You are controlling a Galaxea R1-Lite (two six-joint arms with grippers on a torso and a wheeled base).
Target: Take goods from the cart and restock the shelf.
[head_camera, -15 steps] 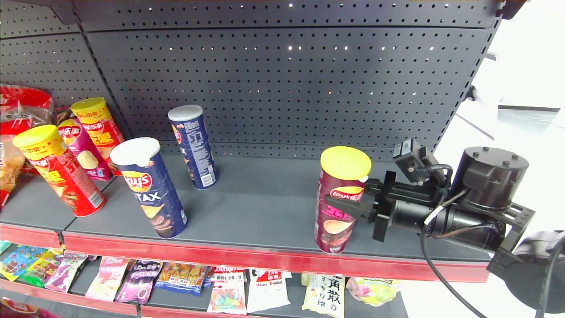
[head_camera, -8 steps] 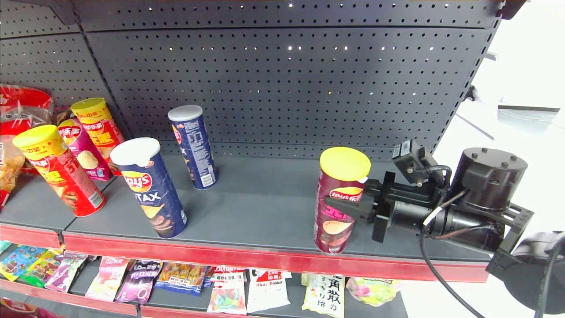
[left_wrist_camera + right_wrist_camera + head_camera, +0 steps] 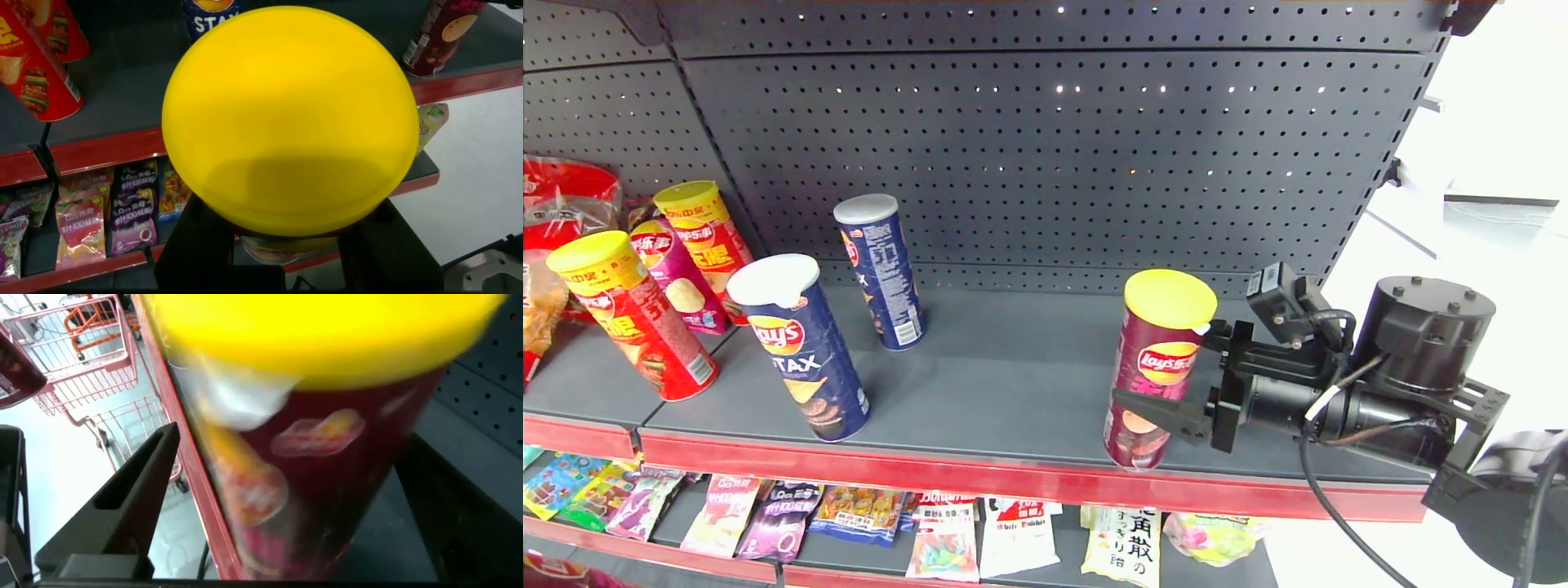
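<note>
Oval logo on maroon can (image 3: 1156, 367); logo and lettering on blue can (image 3: 800, 351); large characters on white packet (image 3: 1123, 539) below.

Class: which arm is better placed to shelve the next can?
Left, probably: the left gripper holds a yellow-lidded can facing the shelf, while the right gripper is open around the maroon can.

Seven chip cans (image 3: 798, 351)

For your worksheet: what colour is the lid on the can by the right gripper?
Yellow lid; head view.
</note>
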